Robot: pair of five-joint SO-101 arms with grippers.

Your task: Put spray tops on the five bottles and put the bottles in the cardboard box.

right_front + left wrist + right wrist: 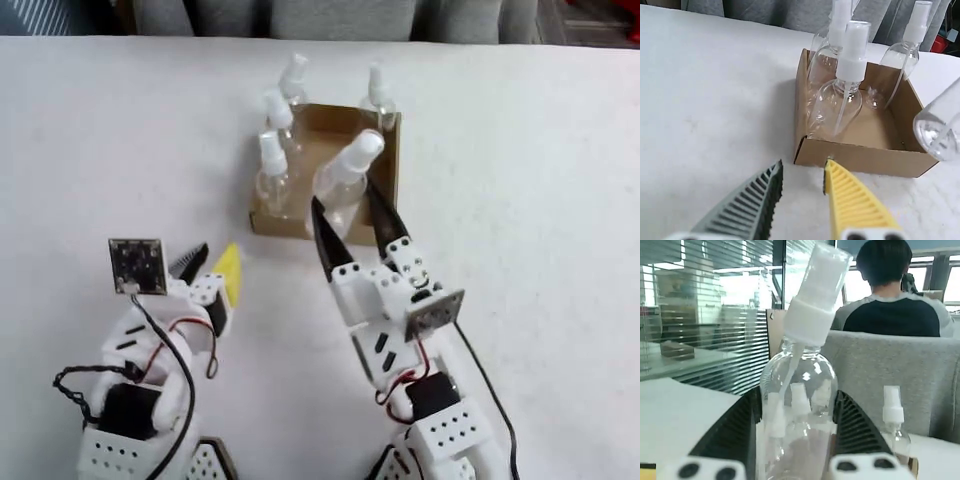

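**High view.** Your right gripper is above the near right part of the cardboard box. The box stands on the desk toward its far edge, about midway along it. The black jaws are closed on the clear body of the fifth bottle, one jaw on either side. The bottle is tilted, and its white spray top leans toward the box's far right corner.

Four other bottles stand upright in the box, each already capped in white. Three form a row along the left wall: the near bottle, the middle bottle and the far bottle. The corner bottle stands at the far right corner.

Your left gripper is over the desk, just short of the box's near left corner.

**Left wrist view.** The left gripper has one grey and one yellow jaw. They are parted a little, with nothing between them. Their tips point at the box's near wall. The fifth bottle hangs above the box's near right corner.

**Right wrist view.** The fifth bottle sits between the black jaws of the right gripper, with its spray top leaning to one side.
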